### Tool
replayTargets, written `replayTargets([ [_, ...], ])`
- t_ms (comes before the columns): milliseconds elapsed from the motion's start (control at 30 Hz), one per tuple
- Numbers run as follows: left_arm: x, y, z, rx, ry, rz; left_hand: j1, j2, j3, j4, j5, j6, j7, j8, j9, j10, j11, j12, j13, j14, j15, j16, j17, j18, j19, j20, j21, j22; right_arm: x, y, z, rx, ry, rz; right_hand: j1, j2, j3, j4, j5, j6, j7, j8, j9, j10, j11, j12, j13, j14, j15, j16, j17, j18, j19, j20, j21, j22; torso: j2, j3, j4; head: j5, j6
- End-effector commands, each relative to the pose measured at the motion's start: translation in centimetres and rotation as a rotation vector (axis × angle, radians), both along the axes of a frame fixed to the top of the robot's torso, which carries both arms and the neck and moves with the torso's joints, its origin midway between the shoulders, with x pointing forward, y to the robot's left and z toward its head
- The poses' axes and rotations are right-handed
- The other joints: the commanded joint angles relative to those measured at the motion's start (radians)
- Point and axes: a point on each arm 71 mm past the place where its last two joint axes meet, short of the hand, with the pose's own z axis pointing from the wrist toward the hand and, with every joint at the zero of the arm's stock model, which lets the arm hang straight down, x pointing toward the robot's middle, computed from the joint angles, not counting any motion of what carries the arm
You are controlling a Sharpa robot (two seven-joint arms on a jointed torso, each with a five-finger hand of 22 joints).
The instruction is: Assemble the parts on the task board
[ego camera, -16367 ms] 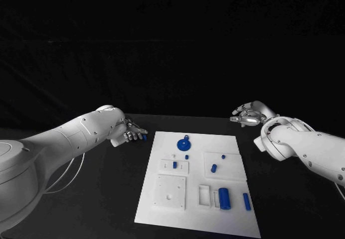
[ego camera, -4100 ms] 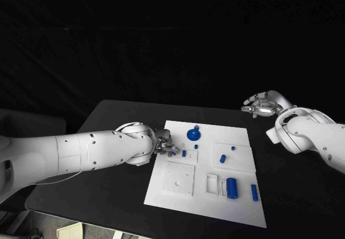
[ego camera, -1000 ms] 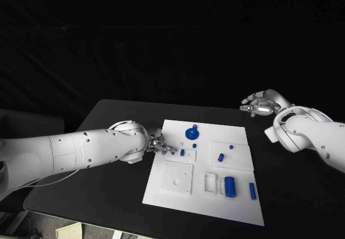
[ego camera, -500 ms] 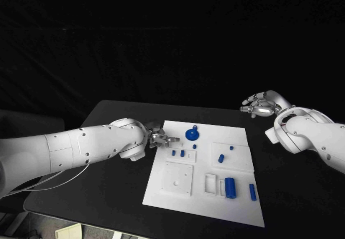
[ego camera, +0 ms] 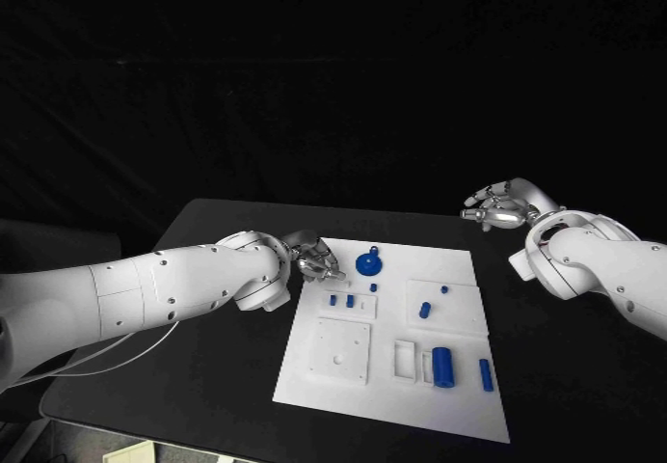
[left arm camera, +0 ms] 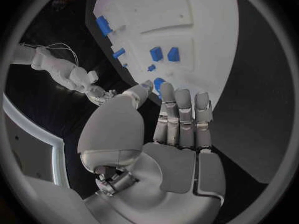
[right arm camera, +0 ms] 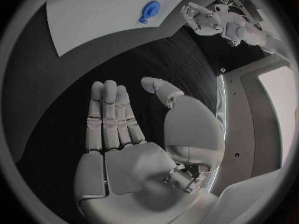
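The white task board (ego camera: 323, 386) lies in the middle of the black table. On it are a round blue disc with a loop (ego camera: 368, 262), two small blue pieces (ego camera: 340, 300) side by side on a small raised plate, a short blue peg (ego camera: 424, 310), a thick blue cylinder (ego camera: 442, 365) and a slim blue peg (ego camera: 485, 374). My left hand (ego camera: 317, 262) hovers at the board's far left corner, beside the disc; its fingers (left arm camera: 181, 117) are partly curled and hold nothing. My right hand (ego camera: 500, 207) hangs beyond the board's far right corner, its palm (right arm camera: 127, 159) bare.
Two tiny blue studs (ego camera: 373, 286) (ego camera: 442, 286) stand on the board's far half. A square white plate (ego camera: 338, 349) with a hole and a slotted holder (ego camera: 402, 360) take up the near half. Bare black table (ego camera: 223, 386) lies on both sides of the board.
My left hand has drawn back from the small raised plate toward the board's far left corner. Two blue pieces now show on that plate where one showed before. The right hand stays put.
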Motion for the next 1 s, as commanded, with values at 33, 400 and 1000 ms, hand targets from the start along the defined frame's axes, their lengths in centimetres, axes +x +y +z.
replayTargets([
  [33, 0.1, -1.9, 1.8, -0.063, -0.241, -0.153, 0.041, 0.000, 0.030, -0.106, 0.005, -0.004, 0.015, -0.011, -0.064, -0.023, 0.019, -0.073, -0.042, -0.012, 0.024, -0.029, -0.014, -0.017, -0.015, -0.114, -0.022, -0.010, 0.0, 0.2, 0.0, -0.003, -0.002, 0.018, 0.002, 0.011, -0.001, -0.006, 0.006, -0.002, 0.007, -0.001, -0.001, -0.007, 0.000, 0.005, -0.001, -0.005, -0.001, -0.005, -0.001, 0.007, -0.002, 0.004, -0.003, 0.024, 0.000, -0.0005, -0.0006, -0.011, 0.006],
  [400, -0.2, -6.2, 2.3, 0.071, -0.429, -0.411, 0.062, 0.004, 0.142, -0.292, -0.013, -0.007, 0.044, -0.062, -0.197, -0.097, 0.108, -0.466, -0.273, -0.016, 0.093, -0.043, -0.016, 0.017, -0.019, -0.049, -0.027, -0.005, 0.1, 0.3, 0.0, -0.002, -0.003, 0.021, 0.002, 0.011, 0.000, -0.006, 0.006, -0.002, 0.007, -0.001, -0.001, -0.007, 0.000, 0.005, -0.002, -0.005, -0.001, -0.004, -0.002, 0.007, -0.002, 0.004, -0.003, 0.024, 0.001, -0.0002, -0.0009, -0.035, 0.020],
  [1000, 1.0, -9.1, -0.2, 0.293, -0.415, -0.558, 0.053, -0.013, 0.129, -0.290, 0.003, 0.014, 0.044, -0.064, -0.277, -0.029, 0.116, -0.621, -0.366, 0.015, 0.098, -0.028, -0.005, 0.036, 0.012, -0.042, -0.013, 0.005, 0.1, 1.1, 0.0, 0.002, -0.003, 0.035, 0.002, 0.013, 0.000, -0.006, 0.006, -0.002, 0.007, -0.001, -0.001, -0.007, 0.000, 0.006, -0.002, -0.005, -0.001, -0.004, -0.001, 0.007, -0.002, 0.004, -0.003, 0.024, 0.001, 0.0005, 0.0004, -0.045, 0.023],
])
